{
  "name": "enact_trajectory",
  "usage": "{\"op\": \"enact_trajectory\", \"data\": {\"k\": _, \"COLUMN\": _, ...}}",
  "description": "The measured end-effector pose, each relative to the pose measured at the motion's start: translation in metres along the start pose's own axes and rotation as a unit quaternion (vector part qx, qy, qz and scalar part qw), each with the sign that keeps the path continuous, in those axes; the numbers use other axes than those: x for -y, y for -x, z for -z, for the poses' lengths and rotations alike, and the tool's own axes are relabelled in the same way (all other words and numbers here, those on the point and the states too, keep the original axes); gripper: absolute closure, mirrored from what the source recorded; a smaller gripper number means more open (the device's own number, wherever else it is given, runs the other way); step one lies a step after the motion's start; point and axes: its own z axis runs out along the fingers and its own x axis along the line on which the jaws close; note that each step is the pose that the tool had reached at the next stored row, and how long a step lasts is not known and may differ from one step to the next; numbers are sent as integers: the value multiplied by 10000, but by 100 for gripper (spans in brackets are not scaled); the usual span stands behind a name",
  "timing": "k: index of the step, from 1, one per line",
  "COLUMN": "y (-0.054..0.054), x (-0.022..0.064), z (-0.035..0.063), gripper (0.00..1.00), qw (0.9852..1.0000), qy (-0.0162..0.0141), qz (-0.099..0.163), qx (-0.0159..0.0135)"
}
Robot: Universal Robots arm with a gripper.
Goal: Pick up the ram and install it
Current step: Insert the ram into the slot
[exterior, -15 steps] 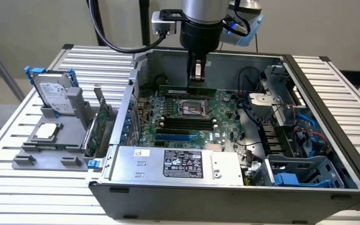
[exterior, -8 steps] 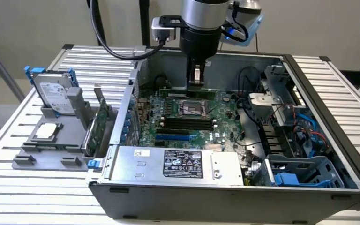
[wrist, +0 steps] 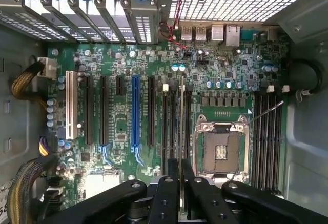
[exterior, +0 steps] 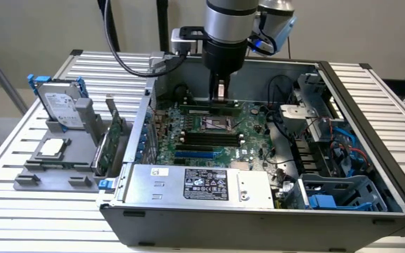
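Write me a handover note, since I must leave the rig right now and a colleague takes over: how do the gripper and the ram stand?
Gripper: shut on the ram, down inside the open computer case, low over the motherboard.
Ram: held edge-on, lined up along the memory slots beside the empty CPU socket.
Done: ram picked up and brought to the slots.
Left: install not confirmed. Whether the ram sits in a slot cannot be told, and it is not yet released.
Elsewhere: hard drive and expansion card stand outside the case, on the exterior view's left.
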Motion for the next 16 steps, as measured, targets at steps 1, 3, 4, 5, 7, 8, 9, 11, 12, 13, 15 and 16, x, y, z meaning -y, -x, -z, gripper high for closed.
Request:
{"op": "enact_trajectory", "data": {"k": 1, "y": -1, "x": 4, "z": -18, "gripper": 100, "qw": 10000, "qy": 0, "qz": 0, "qx": 0}}
{"op": "enact_trajectory", "data": {"k": 3, "y": -3, "x": 15, "z": -54, "gripper": 100, "qw": 10000, "qy": 0, "qz": 0, "qx": 0}}
{"op": "enact_trajectory", "data": {"k": 4, "y": -5, "x": 22, "z": -73, "gripper": 100, "qw": 10000, "qy": 0, "qz": 0, "qx": 1}}
{"op": "enact_trajectory", "data": {"k": 5, "y": -9, "x": 31, "z": -91, "gripper": 100, "qw": 10000, "qy": 0, "qz": 0, "qx": 0}}
{"op": "enact_trajectory", "data": {"k": 7, "y": -16, "x": 49, "z": -126, "gripper": 100, "qw": 10000, "qy": 0, "qz": 0, "qx": 0}}
{"op": "enact_trajectory", "data": {"k": 8, "y": -20, "x": 58, "z": -144, "gripper": 100, "qw": 10000, "qy": 0, "qz": 0, "qx": 0}}
{"op": "enact_trajectory", "data": {"k": 9, "y": -24, "x": 64, "z": -162, "gripper": 100, "qw": 10000, "qy": 0, "qz": 0, "qx": 0}}
{"op": "enact_trajectory", "data": {"k": 11, "y": -33, "x": 75, "z": -198, "gripper": 100, "qw": 10000, "qy": 0, "qz": 0, "qx": 0}}
{"op": "enact_trajectory", "data": {"k": 12, "y": -37, "x": 77, "z": -215, "gripper": 100, "qw": 10000, "qy": 0, "qz": 0, "qx": 0}}
{"op": "enact_trajectory", "data": {"k": 13, "y": -40, "x": 78, "z": -233, "gripper": 100, "qw": 10000, "qy": 0, "qz": 0, "qx": 0}}
{"op": "enact_trajectory", "data": {"k": 15, "y": -48, "x": 80, "z": -270, "gripper": 100, "qw": 10000, "qy": 0, "qz": 0, "qx": 1}}
{"op": "enact_trajectory", "data": {"k": 16, "y": -51, "x": 81, "z": -289, "gripper": 100, "qw": 10000, "qy": 0, "qz": 0, "qx": 1}}
